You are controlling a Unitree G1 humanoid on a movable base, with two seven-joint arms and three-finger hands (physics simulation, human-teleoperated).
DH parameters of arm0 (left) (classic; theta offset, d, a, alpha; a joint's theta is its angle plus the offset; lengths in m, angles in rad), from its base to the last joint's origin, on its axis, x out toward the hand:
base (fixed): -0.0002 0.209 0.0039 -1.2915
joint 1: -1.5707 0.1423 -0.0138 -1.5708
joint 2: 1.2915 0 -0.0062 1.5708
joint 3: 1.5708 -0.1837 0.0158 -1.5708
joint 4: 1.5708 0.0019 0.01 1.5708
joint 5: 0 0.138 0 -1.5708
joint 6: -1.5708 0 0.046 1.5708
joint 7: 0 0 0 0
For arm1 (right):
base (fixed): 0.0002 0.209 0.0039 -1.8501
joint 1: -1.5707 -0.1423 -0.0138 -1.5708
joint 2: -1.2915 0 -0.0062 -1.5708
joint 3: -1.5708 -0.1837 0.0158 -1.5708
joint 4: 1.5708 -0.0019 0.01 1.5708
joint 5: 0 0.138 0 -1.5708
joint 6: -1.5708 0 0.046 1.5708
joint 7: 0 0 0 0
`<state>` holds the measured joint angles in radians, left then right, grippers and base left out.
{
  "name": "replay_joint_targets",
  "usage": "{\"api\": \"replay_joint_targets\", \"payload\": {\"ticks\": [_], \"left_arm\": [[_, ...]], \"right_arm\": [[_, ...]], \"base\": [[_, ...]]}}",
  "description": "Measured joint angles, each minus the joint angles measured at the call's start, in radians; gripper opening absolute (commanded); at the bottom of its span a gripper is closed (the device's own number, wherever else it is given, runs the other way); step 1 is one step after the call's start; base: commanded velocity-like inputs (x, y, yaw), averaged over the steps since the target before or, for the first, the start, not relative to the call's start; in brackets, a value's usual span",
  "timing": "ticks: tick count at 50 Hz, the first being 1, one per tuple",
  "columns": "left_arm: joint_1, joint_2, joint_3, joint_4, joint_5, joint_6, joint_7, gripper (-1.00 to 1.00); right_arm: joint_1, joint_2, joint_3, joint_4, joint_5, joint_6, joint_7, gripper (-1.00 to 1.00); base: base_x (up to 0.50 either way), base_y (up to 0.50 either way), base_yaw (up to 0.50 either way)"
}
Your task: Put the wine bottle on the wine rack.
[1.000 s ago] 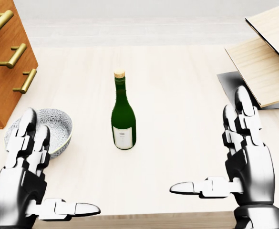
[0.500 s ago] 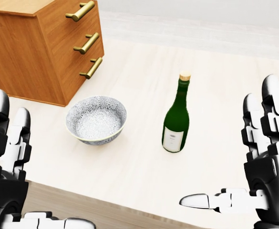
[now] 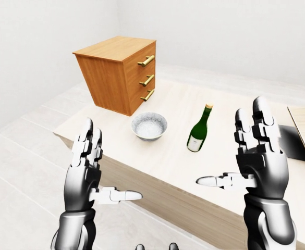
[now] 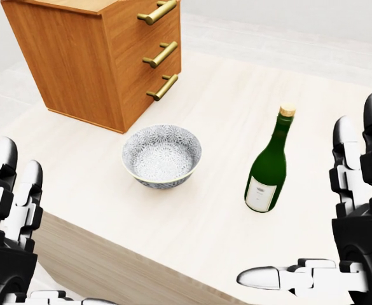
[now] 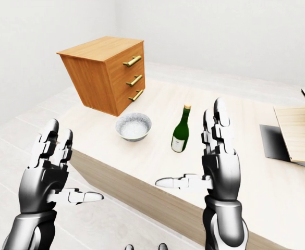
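A green wine bottle (image 4: 268,168) with a cork and a white label stands upright on the pale wooden table (image 4: 224,101); it also shows in the left-eye view (image 3: 199,131). My left hand (image 3: 109,173) is open, held up off the table's near edge, down and left of the bottle. My right hand (image 3: 229,151) is open with the fingers upright and the thumb pointing left, just right of the bottle and nearer to me. Neither touches it. Tilted wooden panels on a dark base (image 5: 296,134), perhaps the wine rack, stand at the right edge of the right-eye view.
A patterned grey bowl (image 4: 161,155) sits on the table left of the bottle. A wooden chest of three drawers with brass handles (image 4: 103,57) stands on the table's left end. The table's near edge (image 4: 109,257) runs diagonally below my hands.
The whole picture has shifted: the camera has turned left, so the chest and bowl come further into the head view and the bottle sits more to the right. Both hands stay open.
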<state>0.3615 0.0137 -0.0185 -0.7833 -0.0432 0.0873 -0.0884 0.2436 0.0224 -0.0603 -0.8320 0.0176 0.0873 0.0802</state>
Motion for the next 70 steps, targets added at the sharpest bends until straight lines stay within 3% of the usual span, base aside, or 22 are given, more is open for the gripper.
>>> {"api": "replay_joint_targets", "payload": {"ticks": [29, 48, 70], "left_arm": [[0.014, -0.033, 0.095, 0.049, -0.043, 0.000, -0.081, 1.00], [0.026, -0.053, 0.124, 0.057, -0.046, 0.000, -0.110, 1.00], [0.036, -0.064, 0.135, 0.069, -0.047, 0.000, -0.120, 1.00]], "right_arm": [[0.011, -0.027, 0.149, -0.095, -0.068, 0.000, -0.063, 1.00], [-0.009, -0.033, 0.173, -0.086, -0.043, 0.000, -0.080, 1.00], [-0.012, -0.026, 0.133, -0.025, 0.036, 0.000, -0.076, 1.00]], "base": [[0.17, -0.47, 0.00], [0.02, -0.01, 0.00], [0.00, 0.00, 0.15]]}}
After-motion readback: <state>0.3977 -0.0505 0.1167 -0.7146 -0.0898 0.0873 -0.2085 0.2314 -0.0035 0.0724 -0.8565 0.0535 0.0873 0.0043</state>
